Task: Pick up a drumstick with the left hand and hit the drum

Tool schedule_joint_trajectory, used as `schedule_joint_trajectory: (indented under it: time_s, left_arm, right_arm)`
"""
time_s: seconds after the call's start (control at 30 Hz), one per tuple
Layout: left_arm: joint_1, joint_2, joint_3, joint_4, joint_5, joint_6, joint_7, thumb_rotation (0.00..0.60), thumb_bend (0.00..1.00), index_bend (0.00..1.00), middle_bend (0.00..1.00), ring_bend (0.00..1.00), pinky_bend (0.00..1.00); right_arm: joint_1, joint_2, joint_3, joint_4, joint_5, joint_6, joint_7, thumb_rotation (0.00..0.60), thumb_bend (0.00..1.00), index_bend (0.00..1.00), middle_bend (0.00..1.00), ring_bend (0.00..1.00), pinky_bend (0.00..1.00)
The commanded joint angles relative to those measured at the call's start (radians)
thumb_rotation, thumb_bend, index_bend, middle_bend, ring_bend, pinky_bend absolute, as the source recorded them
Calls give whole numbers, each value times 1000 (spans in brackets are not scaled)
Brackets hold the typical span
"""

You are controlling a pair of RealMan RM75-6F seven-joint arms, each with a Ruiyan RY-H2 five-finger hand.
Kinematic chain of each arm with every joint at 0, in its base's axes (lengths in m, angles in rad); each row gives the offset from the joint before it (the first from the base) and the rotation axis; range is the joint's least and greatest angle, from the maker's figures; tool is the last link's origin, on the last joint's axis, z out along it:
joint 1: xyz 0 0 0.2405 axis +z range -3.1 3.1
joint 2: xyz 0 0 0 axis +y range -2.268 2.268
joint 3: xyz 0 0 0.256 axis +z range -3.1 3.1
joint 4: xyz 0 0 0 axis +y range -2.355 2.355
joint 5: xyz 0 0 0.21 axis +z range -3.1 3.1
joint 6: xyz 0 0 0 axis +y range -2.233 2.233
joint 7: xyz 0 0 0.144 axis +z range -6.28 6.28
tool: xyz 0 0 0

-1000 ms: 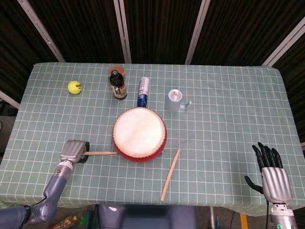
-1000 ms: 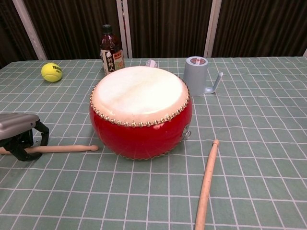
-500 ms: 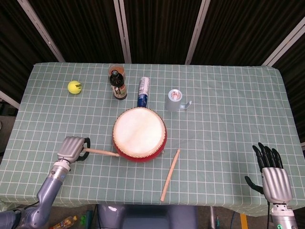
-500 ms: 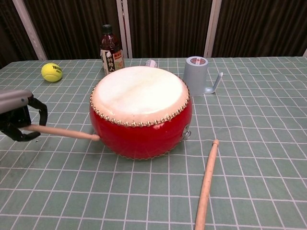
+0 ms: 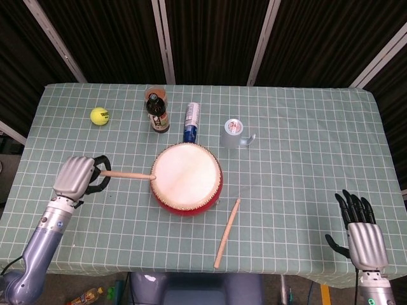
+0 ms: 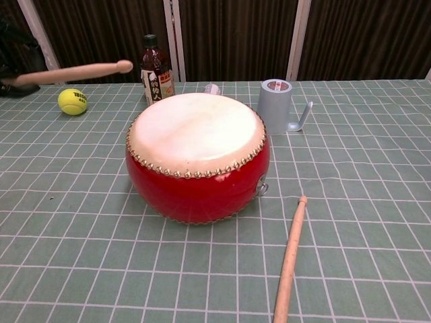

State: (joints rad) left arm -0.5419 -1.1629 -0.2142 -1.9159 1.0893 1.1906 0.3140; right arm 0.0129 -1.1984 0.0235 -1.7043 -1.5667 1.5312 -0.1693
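Note:
A red drum [image 5: 186, 179] with a pale skin [image 6: 195, 128] stands at the table's middle. My left hand [image 5: 78, 176] grips a wooden drumstick [image 5: 127, 174] and holds it in the air left of the drum, its tip near the drum's left rim. In the chest view the stick [image 6: 74, 71] is high at the top left, with only the edge of my left hand [image 6: 17, 57] showing. A second drumstick [image 5: 227, 233] lies on the cloth right of the drum. My right hand [image 5: 362, 234] rests open at the table's near right corner.
Behind the drum stand a dark bottle [image 5: 157, 114], a lying blue can [image 5: 191, 122] and a grey mug [image 5: 236, 134] with a tape roll on top. A yellow tennis ball [image 5: 99, 115] lies far left. The green checked cloth [image 5: 305, 159] covers the table.
My left hand has lifted the drumstick off the cloth and raised it well above the table, moving back and left. The right hand has stayed put.

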Motion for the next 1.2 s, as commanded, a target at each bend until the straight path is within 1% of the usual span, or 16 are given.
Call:
schedule_joint_trajectory:
  time_s: [0.03, 0.13, 0.23, 0.33, 0.4, 0.47, 0.5, 0.53, 0.57, 0.63, 0.83, 0.87, 0.9, 0.97, 1.03, 1.2]
  left_arm:
    - [-59, -19, -72, 4, -56, -4, 20, 600, 527, 738, 1000, 1000, 996]
    - [-112, -80, -129, 36, -87, 12, 40, 600, 527, 738, 1000, 1000, 996]
    - [-163, -149, -169, 84, -110, 25, 59, 600, 527, 737, 1000, 1000, 996]
    - [-220, -241, -196, 166, -134, 40, 85, 600, 527, 735, 1000, 1000, 996]
    - [-244, -291, -194, 217, -147, 41, 102, 600, 528, 736, 1000, 1000, 996]
    - [-261, -316, -164, 257, -173, 16, 149, 600, 528, 738, 1000, 1000, 996]
    - [-274, -320, -123, 285, -207, -22, 222, 600, 528, 738, 1000, 1000, 996]
    - [-280, -321, -109, 293, -225, -35, 254, 600, 528, 739, 1000, 1000, 996]
    - [-299, -318, -67, 312, -288, -74, 358, 600, 528, 741, 1000, 1000, 996]
    - [-318, -310, -25, 314, -386, -111, 469, 600, 530, 743, 1000, 1000, 996]
    - [-382, -240, 37, 242, -701, -149, 708, 600, 530, 744, 1000, 1000, 996]
    - [-395, -223, 32, 219, -749, -135, 732, 600, 531, 744, 1000, 1000, 996]
    - [-399, -217, 22, 207, -761, -124, 727, 600, 531, 744, 1000, 1000, 996]
    - [-381, -210, -29, 178, -707, -90, 627, 600, 531, 744, 1000, 1000, 996]
    - [-340, -210, -94, 150, -572, -53, 462, 600, 530, 744, 1000, 1000, 996]
    - [-287, -183, -160, 87, -326, 13, 241, 600, 530, 744, 1000, 1000, 996]
  right_arm:
    - [1, 0, 0, 0, 1, -1, 1, 600, 252, 0, 0, 0, 36]
    - [1, -1, 0, 1, 1, -2, 3, 600, 252, 0, 0, 0, 36]
    - [1, -1, 0, 2, 1, -2, 7, 600, 252, 0, 0, 0, 36]
    - [1, 1, 0, 1, 1, -1, 13, 600, 252, 0, 0, 0, 36]
    - [0, 2, 1, 2, 3, -1, 17, 600, 252, 0, 0, 0, 36]
    - [1, 2, 2, 3, 5, -2, 20, 600, 251, 0, 0, 0, 36]
    - [1, 2, 3, 4, 8, -3, 23, 600, 251, 0, 0, 0, 36]
    - [2, 2, 3, 4, 9, -4, 25, 600, 251, 0, 0, 0, 36]
    - [2, 3, 5, 5, 14, -6, 28, 600, 251, 0, 0, 0, 36]
    - [3, 3, 8, 5, 19, -8, 32, 600, 252, 0, 0, 0, 36]
    - [2, 7, 10, -1, 25, -6, 37, 600, 251, 0, 0, 0, 36]
    - [1, 7, 10, -1, 24, -4, 36, 600, 251, 0, 0, 0, 36]
    - [0, 7, 9, 0, 24, -3, 35, 600, 251, 0, 0, 0, 36]
    - [-2, 6, 8, 0, 23, 0, 34, 600, 252, 0, 0, 0, 36]
    - [-2, 5, 9, -1, 22, 2, 31, 600, 252, 0, 0, 0, 36]
    - [-2, 3, 9, -2, 25, 0, 22, 600, 252, 0, 0, 0, 36]
